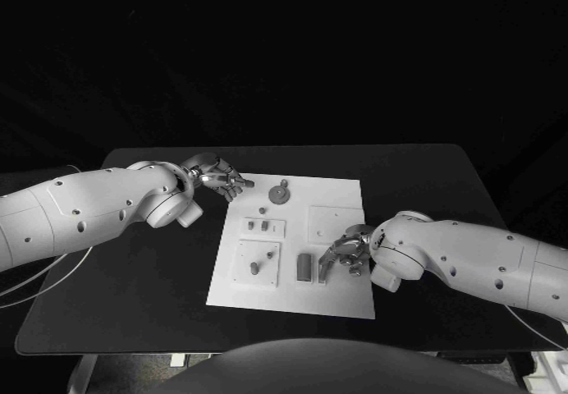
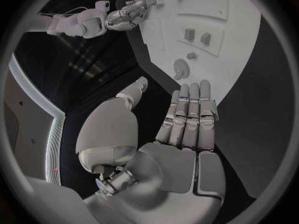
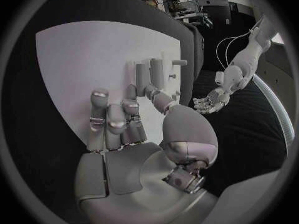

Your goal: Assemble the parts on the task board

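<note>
Item one: the task board [image 1: 337, 197], a white plate lying flat in the middle of the black table [image 1: 142, 271], its long sides running away from me. Item two: the parts on it, grey in this light. A round disc part [image 1: 278, 194] with a short stem sits near the board's far left corner; two small blocks [image 1: 263, 224] stand on a raised panel below it; a peg [image 1: 254, 266] and a short piece beside it stand on a second panel nearer me; an upright slab part [image 1: 304, 267] stands just right of that panel. A plain raised square panel [image 1: 334, 222] lies on the board's right half. Item three: my left hand [image 1: 220, 179], hovering at the board's far left edge, close to the disc but apart from it; my left wrist view shows the fingers [image 2: 190, 117] laid out straight and side by side, thumb set apart, nothing in the palm, so this hand is released. Item four: my right hand [image 1: 347, 249], over the near right part of the board, just beside the slab. Its fingers [image 3: 115, 122] are partly curled with tips spread above the white surface; I cannot tell whether they touch a part, and I see nothing grasped.
</note>
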